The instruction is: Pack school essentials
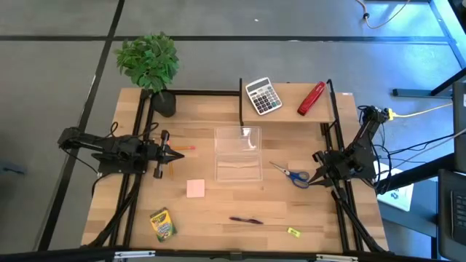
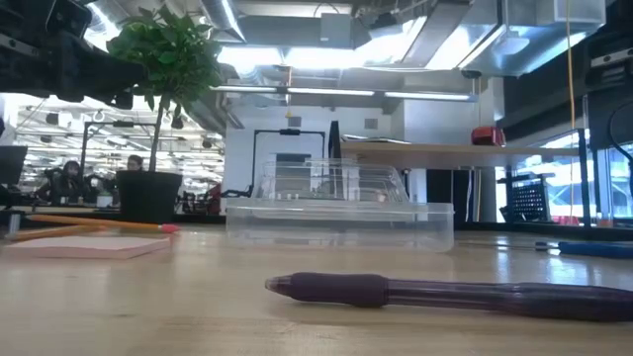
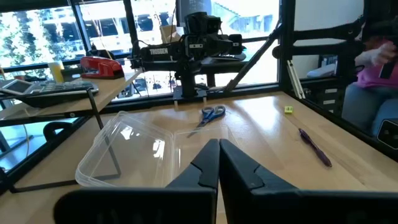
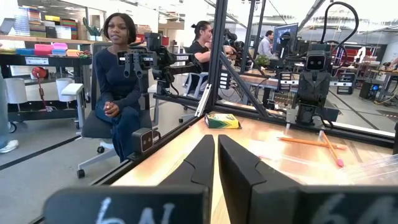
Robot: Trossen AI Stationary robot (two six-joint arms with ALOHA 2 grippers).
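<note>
- The left gripper (image 1: pixel 177 153) waits at the left side of the tabletop (image 1: pixel 218 211), its jaws closed and empty, just beside the thin orange pencils (image 1: pixel 166 154).
- The right gripper (image 1: pixel 318 175) hangs at the right side with jaws nearly closed, holding nothing as far as I can see.
- The blue-handled scissors (image 1: pixel 293 175) lie just beside the right gripper; whether they touch is unclear.
- The clear container (image 1: pixel 238 153) stands in the middle.
- The pink square note pad (image 1: pixel 195 188), green-yellow crayon box (image 1: pixel 162 225), dark pen (image 1: pixel 246 219) and tiny yellow piece (image 1: pixel 293 232) lie outside the container, on the nearer part.
</note>
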